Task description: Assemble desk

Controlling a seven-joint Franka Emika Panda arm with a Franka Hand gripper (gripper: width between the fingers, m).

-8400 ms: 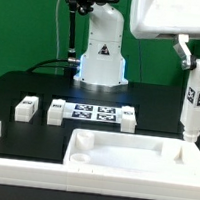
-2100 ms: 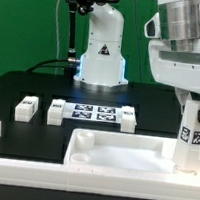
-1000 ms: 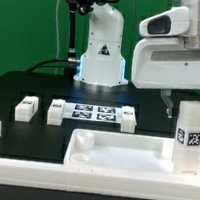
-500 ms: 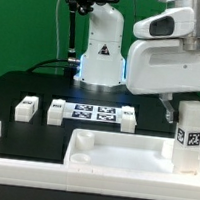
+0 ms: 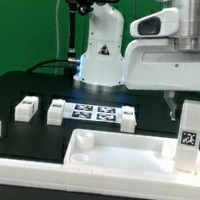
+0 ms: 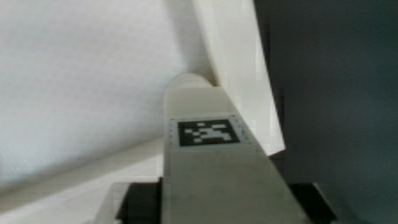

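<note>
The gripper (image 6: 217, 203) straddles the upright leg (image 6: 208, 100) in the wrist view. A dark finger (image 6: 143, 205) shows close against each flank of the white block, so the jaws stand one on either side of it. They press on the leg and grip it. The leg's face carries a black-and-white square tag (image 6: 210, 132). Behind it lie the pale floor and raised rim of the desk top (image 6: 71, 90).

Take the exterior view as a clock face. The arm's bulky white housing (image 5: 178, 57) hangs at about two o'clock. One thin dark finger shows under it, just beside the leg's top on the nine-o'clock side.

The leg stands upright inside the desk top at its three-o'clock end, the exterior view's right, with its foot in the corner against the rim. The desk top itself, a wide tray, lies at about six o'clock on the black tabletop (image 5: 30, 82).

Past its far rim, toward eleven o'clock, the marker board (image 5: 91, 113) lies flat. A loose leg (image 5: 56, 110) sits just beside its nine-o'clock end and a second leg (image 5: 129, 116) just beside its three-o'clock end. A third leg (image 5: 26, 106) lies apart, further toward nine o'clock.

A white border rail (image 5: 20, 165) runs along the near edge and turns up at the exterior view's left. The robot base (image 5: 102, 50) stands at twelve o'clock.
</note>
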